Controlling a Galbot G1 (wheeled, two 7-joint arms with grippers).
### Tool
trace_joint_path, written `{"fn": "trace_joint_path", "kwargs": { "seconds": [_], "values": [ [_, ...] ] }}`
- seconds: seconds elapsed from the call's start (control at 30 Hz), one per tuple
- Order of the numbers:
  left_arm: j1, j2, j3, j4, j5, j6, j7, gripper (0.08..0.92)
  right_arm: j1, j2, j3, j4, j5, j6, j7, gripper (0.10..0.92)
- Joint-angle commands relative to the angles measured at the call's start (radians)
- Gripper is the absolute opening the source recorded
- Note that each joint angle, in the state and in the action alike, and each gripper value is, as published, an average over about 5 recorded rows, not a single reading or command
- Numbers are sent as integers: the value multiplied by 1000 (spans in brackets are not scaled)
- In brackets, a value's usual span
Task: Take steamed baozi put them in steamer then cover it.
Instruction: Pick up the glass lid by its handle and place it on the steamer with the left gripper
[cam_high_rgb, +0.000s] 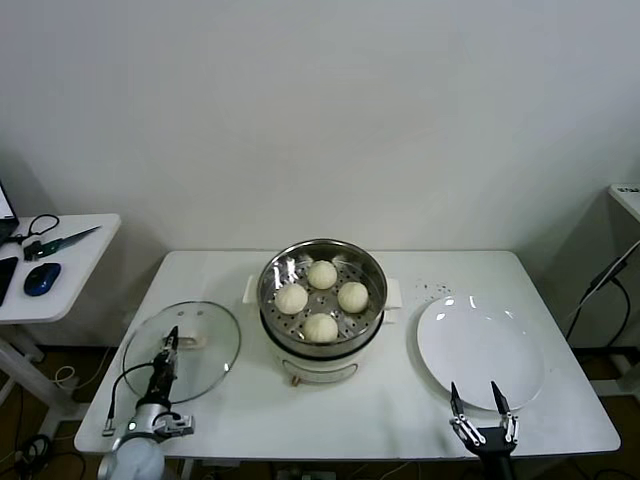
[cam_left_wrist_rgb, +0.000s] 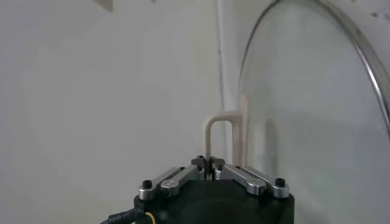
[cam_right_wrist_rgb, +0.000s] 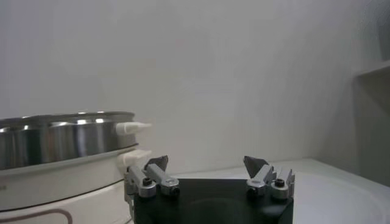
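Two grippers sit at the near edge of the white bench. The left gripper has its jaws pinched tight on the white handle of the cover, which lies flat on the bench to the left of the steamer; in the left wrist view the handle's lower part is hidden behind the fingertips. The right gripper hangs with jaws spread wide and nothing between them, at the near rim of the white plate; its arm is cut off by the frame. Behind them, four steamed baozi rest on the perforated tray inside the steamer. No writing or label can be read anywhere; a small mark on the steamer's white base is too small to make out. Farthest left, a side table holds dark items, partly cut off
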Motion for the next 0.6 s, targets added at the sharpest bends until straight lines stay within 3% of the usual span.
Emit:
{"fn": "trace_joint_path", "kwargs": {
  "seconds": [0.03,0.27,0.6],
  "values": [
    [-3,0,0,-8,-44,1,7,132,1,0,1,4,-6,0,2,823],
    [40,51,16,-260,-230,69,83,133,2,4,3,9,-39,-4,23,823],
    [73,197,30,-580,-381,244,252,133,1,11,-5,-1,-83,-1,33,823]
  ]
}}
